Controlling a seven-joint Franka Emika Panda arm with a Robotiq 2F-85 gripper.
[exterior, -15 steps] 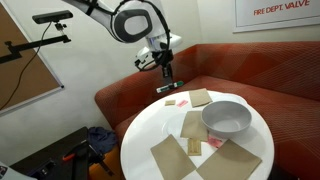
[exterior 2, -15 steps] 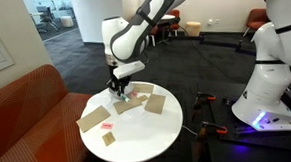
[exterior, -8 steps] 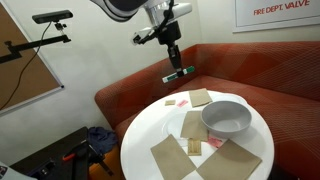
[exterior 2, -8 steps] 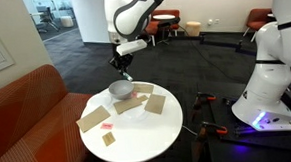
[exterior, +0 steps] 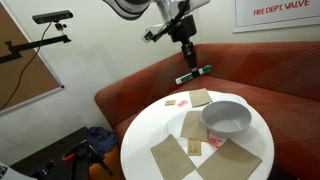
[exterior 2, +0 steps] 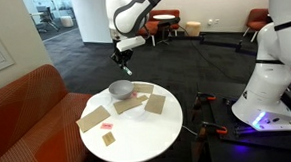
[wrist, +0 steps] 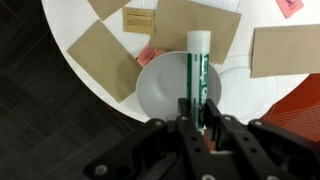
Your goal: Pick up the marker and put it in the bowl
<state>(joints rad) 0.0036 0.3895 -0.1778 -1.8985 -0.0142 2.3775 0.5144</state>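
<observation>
Looks like the carrying step: small slim green marker pen with a whitish part [exterior: 194, 75] pinched near its middle by the black two-fingered gripper [exterior: 187, 64], closed tight on it. Held roughly level, high in the air, well above the round white table [exterior: 145, 125]. Seen that way in both exterior views. From the wrist view, looking straight down: marker [wrist: 198, 60] sticking out from between the fingers, with the large round light grey-white bowl [wrist: 160, 90] right under it. Bowl sitting on the table among flat brown paper pieces [exterior: 170, 157], with a small pink-red card [exterior: 181, 102] near it. Picking up done, then; putting in not yet done. Next, most likely: come down slowly toward the bowl, keep the marker over the middle, then open the fingers and let go. Better not to drop from this high, since could bounce out or roll off the table. Worth checking the lining-up on the way down too, since hard to judge from so far up.
</observation>
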